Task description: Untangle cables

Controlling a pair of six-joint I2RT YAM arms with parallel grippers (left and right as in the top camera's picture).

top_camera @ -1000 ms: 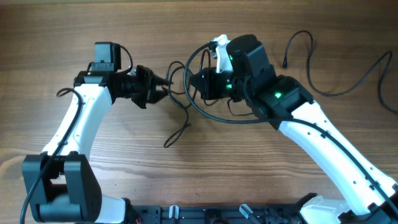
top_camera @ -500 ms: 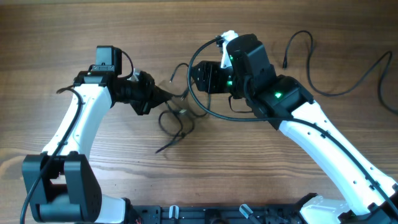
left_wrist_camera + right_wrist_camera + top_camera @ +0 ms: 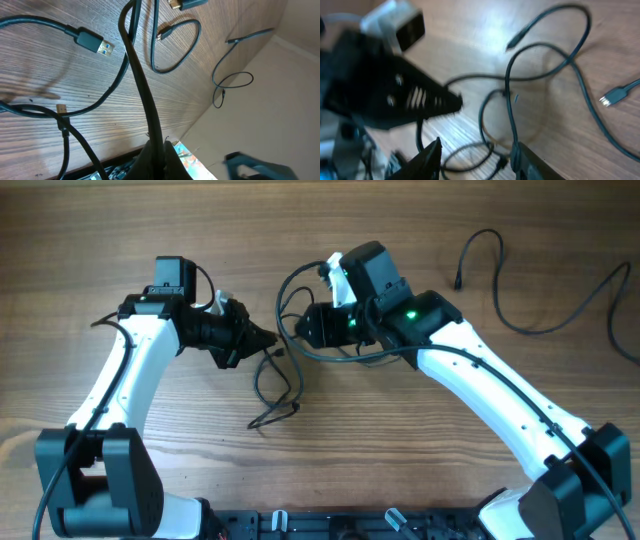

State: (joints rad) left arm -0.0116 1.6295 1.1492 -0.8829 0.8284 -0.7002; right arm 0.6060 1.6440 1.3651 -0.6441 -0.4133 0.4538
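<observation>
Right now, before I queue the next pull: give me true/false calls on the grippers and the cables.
1. The left gripper is shut on a black cable. True.
2. The right gripper is clamped shut. False: its fingers stand apart, so it is open.
3. Every cable is in the tangle between the arms. False: a loose cable lies apart from it, toward the right side of the overhead view.
4. A USB plug with a blue insert shows in the left wrist view. True.
</observation>
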